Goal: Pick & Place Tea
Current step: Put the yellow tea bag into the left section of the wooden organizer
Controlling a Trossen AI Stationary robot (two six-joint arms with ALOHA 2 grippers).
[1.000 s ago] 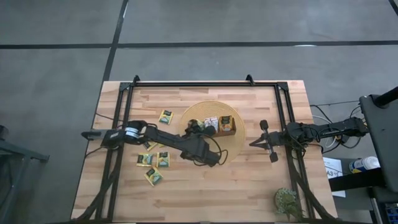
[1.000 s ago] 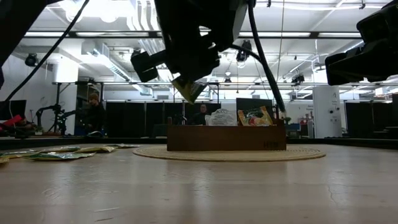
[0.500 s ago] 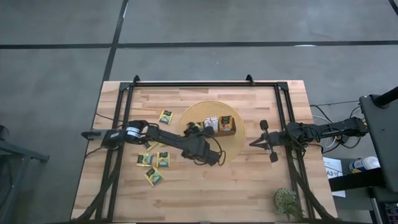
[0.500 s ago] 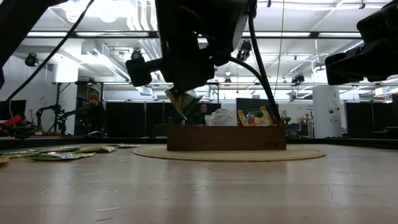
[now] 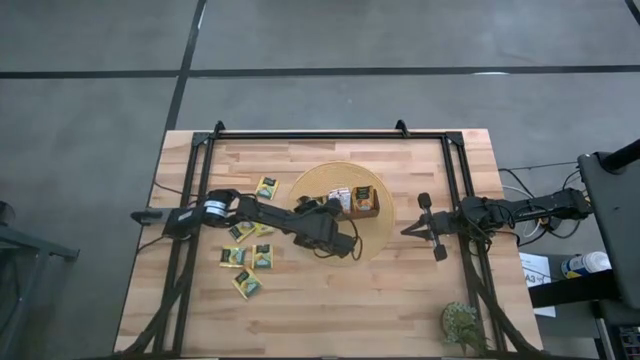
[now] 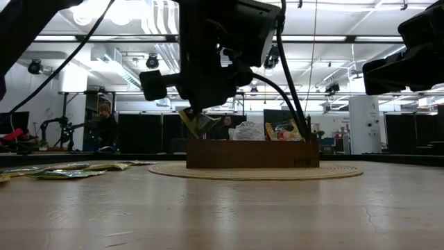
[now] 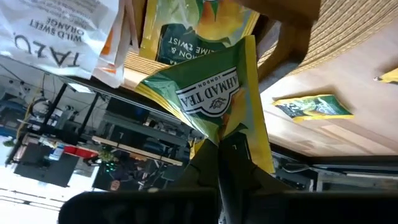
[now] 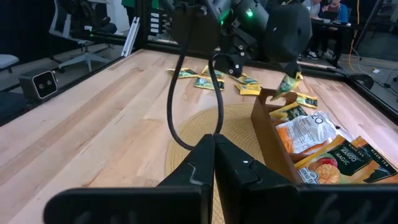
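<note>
Loose packets [image 5: 246, 258]: several yellow-green tea packets lie flat on the left part of the worktop [image 5: 400, 300], near the base of the left arm; one more [image 5: 266, 186] lies apart, farther back, just left of the round mat.
Left pincer [image 7: 231, 138]: clenched on one yellow-green tea packet [image 7: 214, 93], gripped by its edge so that the packet hangs tilted. In the low view the carried packet [image 6: 194, 123] is clear of the worktop, at the left end of the tray and about level with its rim.
Round mat [image 5: 375, 240]: a woven disc at mid-worktop, bearing the tray.
Wooden tray [image 6: 250, 154]: a brown box with compartments. It already holds a white-and-orange packet [image 8: 305, 134] and orange packets [image 8: 339, 158] standing on edge; the left-end compartment, nearest the carried packet, looks the least filled.
Right pincer [image 8: 214, 155]: fingers pressed together on nothing, parked at the right side of the worktop, well apart from the tray.
Step in hand: judged as the carry-to-place phase for one packet; pick-up is done, release is not.
Next move calls for: bringing the packet squarely over the open left-end compartment, lowering it edge-first between the walls, then parting the fingers. A tilted packet may catch the rim, so alignment matters before letting go.
Remaining work: the flat packets at left are not yet collected.
</note>
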